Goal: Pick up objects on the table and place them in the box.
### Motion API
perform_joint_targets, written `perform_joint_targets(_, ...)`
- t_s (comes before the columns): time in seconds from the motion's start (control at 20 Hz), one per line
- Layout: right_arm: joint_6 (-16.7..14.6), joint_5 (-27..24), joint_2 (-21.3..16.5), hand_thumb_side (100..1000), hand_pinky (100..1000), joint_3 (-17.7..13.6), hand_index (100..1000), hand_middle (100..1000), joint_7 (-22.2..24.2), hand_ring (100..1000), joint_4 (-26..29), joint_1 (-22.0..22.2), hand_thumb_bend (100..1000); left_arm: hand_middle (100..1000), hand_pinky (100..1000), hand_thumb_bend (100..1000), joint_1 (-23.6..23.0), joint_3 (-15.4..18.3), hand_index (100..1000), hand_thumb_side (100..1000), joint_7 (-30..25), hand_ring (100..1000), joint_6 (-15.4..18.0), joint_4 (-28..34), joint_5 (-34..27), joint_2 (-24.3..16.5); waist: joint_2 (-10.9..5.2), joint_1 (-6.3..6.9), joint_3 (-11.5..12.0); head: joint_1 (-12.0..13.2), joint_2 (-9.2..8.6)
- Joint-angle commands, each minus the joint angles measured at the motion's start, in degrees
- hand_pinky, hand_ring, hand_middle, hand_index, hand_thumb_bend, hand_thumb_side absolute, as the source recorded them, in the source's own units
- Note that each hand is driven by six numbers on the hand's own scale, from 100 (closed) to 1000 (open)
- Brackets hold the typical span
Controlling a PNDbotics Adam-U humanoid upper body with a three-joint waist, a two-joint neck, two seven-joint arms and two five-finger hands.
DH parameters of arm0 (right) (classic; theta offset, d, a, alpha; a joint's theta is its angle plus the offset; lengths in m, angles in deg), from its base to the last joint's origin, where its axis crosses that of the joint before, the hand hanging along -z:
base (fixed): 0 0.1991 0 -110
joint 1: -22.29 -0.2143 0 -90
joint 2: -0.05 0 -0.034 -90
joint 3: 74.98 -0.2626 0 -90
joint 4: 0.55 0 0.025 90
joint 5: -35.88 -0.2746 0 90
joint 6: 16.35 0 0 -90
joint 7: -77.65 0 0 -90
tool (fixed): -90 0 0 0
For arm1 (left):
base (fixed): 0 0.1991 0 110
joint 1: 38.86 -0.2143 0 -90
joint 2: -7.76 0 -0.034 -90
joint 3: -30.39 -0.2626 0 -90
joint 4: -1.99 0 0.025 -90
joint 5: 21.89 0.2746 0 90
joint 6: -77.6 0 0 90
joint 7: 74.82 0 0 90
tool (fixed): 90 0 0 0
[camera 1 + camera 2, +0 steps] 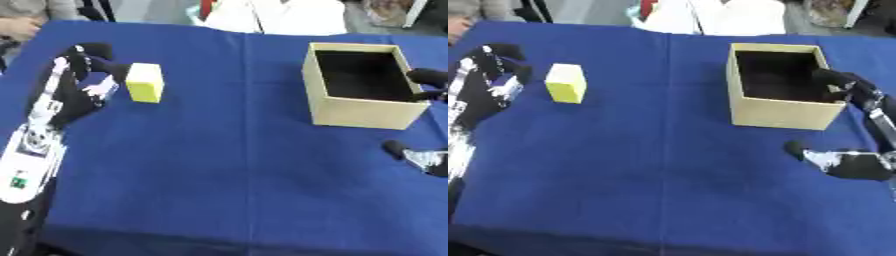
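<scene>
Left eye view: blue tabletop point(227, 165) seen from above.
Yellow block: point(145, 82) stood upright at 10 o'clock.
Left robot hand: point(83, 75) fingers spread at the block's left side, nothing gripped; contact cannot be told.
Box: point(360, 112) open, at 2 o'clock, well apart from the block.
Right robot hand: point(852, 164) fingers relaxed beside the box at 4 o'clock.

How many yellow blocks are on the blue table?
1. The yellow block stands on the tablecloth beside the left hand. The box interior is dark, so more may be hidden.
</scene>
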Motion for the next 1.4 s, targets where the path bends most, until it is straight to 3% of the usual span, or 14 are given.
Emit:
perform_joint_targets(0.05, 0.30, -0.80, -0.54, 397, 782, -0.34, 951, 865, -0.32, 911, 0.60, -0.54, 576, 612, 756, 457, 0.34, 0.32, 740, 399, -0.20, 579, 0.16, 0.78, -0.21, -0.76, -0.92, 0.15, -0.05, -0.03, 0.28)
perform_joint_targets(0.45, 0.64, -1.83, -0.58, 403, 777, -0.19, 948, 855, -0.21, 895, 0.55, -0.51, 539, 627, 762, 482, 0.88, -0.12, 749, 405, -1.20, 595, 0.72, 1.02, 1.65, -3.49, -1.07, 0.31, -0.29, 0.18, 0.28)
perform_joint_targets(0.65, 0.73, -2.20, -0.77, 403, 776, -0.13, 947, 852, -0.01, 894, 0.50, -0.51, 526, 632, 758, 518, 2.32, -1.09, 752, 396, -3.05, 602, 2.24, 0.88, 4.26, -9.83, -1.20, 0.53, -0.67, 0.32, 0.28)
perform_joint_targets(0.85, 0.77, -2.53, -0.97, 402, 776, 0.02, 947, 851, 0.33, 893, 0.38, -0.43, 512, 635, 754, 565, 4.84, -3.34, 760, 400, -5.29, 609, 4.52, -2.11, 6.86, -19.60, -1.40, 0.82, -1.10, 0.27, 0.28)
perform_joint_targets(1.15, 0.78, -2.92, -1.04, 403, 776, 0.37, 946, 849, 0.95, 891, 0.18, -0.38, 498, 636, 741, 664, 13.62, -9.26, 766, 401, -9.88, 623, 7.98, -12.88, 13.56, -31.57, -1.83, 1.38, -1.83, 0.70, 0.28)
perform_joint_targets(1.4, 0.74, -3.25, -1.11, 406, 776, 0.58, 946, 846, 1.35, 890, -0.01, -0.31, 490, 637, 731, 771, 22.32, -14.42, 766, 391, -14.66, 627, 10.14, -23.04, 23.77, -32.07, -2.16, 1.64, -2.14, 0.91, 0.28)
